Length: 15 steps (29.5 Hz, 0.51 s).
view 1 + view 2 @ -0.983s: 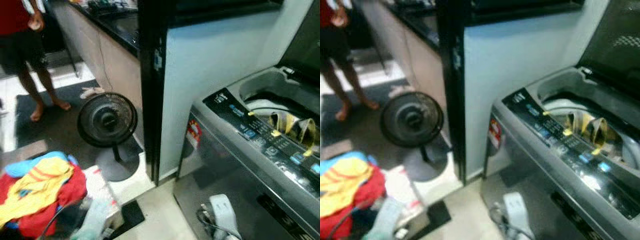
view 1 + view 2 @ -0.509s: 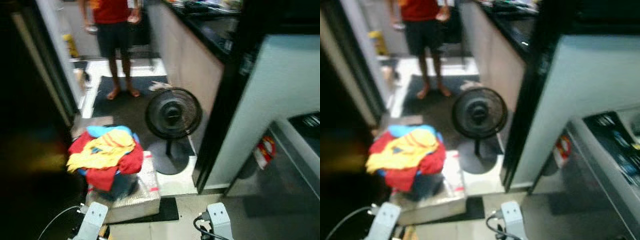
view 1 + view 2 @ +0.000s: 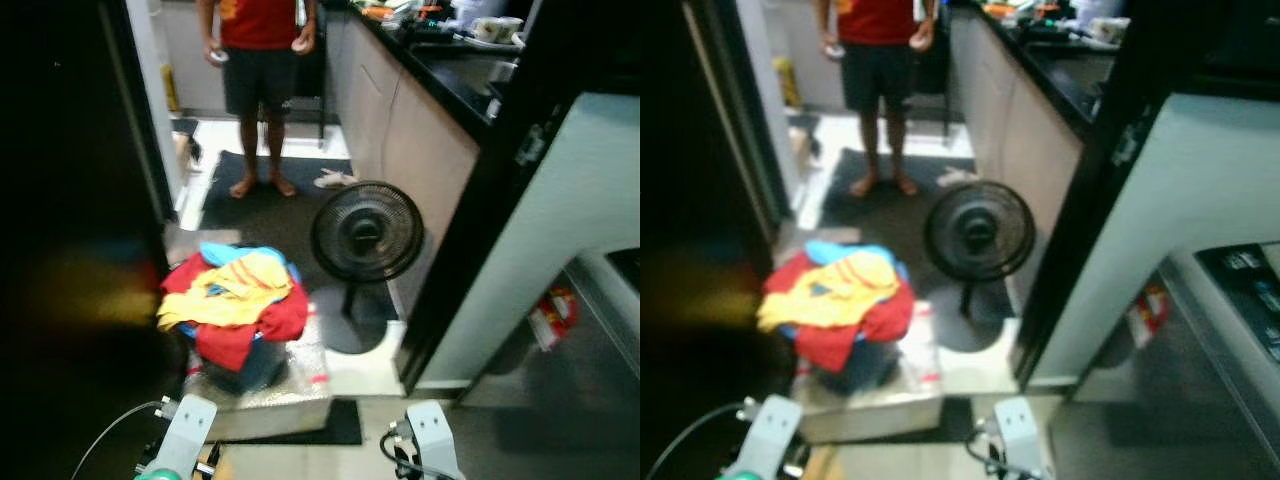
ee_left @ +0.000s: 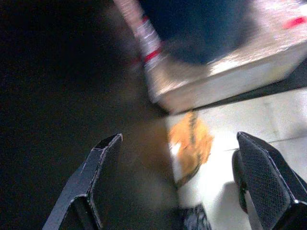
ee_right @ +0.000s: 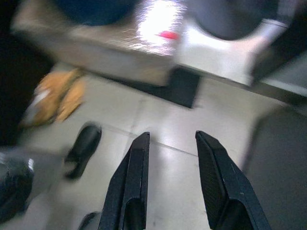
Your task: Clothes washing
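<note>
Your laundry pile (image 3: 235,300), red, yellow and blue, sits heaped in a dark basket (image 3: 245,362) on a wrapped box, just left of a black standing fan (image 3: 366,233). Your left end effector (image 4: 182,187) hangs spread wide over the tiles; your right end effector (image 5: 171,177) hangs with fingers parted, empty. A person (image 3: 262,60) stands beyond
</note>
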{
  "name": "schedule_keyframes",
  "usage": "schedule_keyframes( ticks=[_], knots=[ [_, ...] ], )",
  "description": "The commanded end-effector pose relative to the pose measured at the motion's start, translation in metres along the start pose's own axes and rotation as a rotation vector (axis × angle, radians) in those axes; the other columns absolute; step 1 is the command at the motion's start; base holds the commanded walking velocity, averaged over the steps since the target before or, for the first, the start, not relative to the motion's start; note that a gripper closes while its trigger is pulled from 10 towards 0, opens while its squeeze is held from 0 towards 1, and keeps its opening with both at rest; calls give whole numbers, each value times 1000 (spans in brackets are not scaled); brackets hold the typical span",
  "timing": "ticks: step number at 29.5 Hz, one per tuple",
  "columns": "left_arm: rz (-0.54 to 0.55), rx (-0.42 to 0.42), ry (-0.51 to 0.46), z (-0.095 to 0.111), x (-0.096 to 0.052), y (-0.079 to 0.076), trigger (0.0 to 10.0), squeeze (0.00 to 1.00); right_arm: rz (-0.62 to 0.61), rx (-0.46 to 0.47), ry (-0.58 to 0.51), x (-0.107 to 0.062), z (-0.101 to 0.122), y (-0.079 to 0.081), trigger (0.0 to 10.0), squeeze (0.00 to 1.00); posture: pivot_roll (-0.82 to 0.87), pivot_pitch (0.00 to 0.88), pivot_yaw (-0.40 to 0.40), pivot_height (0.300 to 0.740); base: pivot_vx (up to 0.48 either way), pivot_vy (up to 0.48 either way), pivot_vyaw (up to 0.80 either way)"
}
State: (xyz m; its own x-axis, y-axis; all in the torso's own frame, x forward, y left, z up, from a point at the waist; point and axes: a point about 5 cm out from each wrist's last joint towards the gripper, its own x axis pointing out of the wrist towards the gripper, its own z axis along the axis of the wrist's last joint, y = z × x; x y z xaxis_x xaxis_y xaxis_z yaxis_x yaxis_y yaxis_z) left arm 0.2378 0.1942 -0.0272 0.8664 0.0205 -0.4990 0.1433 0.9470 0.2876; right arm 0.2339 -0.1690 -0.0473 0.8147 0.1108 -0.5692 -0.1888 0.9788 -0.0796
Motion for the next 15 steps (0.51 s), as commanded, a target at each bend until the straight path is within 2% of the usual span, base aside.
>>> schedule_keyframes(
  ticks=[1,7,10,12,15],
  knots=[
    [-7,4,54,-15,-5,-3,10000,0,9,3,1,-1,-2,2,10000,0,68,37,-6,740,0,0,769],
    [-6,5,51,-14,-4,-3,10000,0,10,2,-3,0,-1,2,10000,0,68,34,-9,740,0,0,752],
    [-7,4,50,-14,-4,-3,10000,0,18,5,-8,0,0,2,10000,0,66,33,-10,740,0,0,0],
    [-8,3,47,-14,-3,-3,10000,0,25,7,-11,0,1,3,10000,0,65,33,-11,740,278,0,0],
    [-9,1,45,-14,-3,-4,10000,0,25,6,-12,0,1,3,10000,0,64,34,-12,740,394,251,0]
  ],
)
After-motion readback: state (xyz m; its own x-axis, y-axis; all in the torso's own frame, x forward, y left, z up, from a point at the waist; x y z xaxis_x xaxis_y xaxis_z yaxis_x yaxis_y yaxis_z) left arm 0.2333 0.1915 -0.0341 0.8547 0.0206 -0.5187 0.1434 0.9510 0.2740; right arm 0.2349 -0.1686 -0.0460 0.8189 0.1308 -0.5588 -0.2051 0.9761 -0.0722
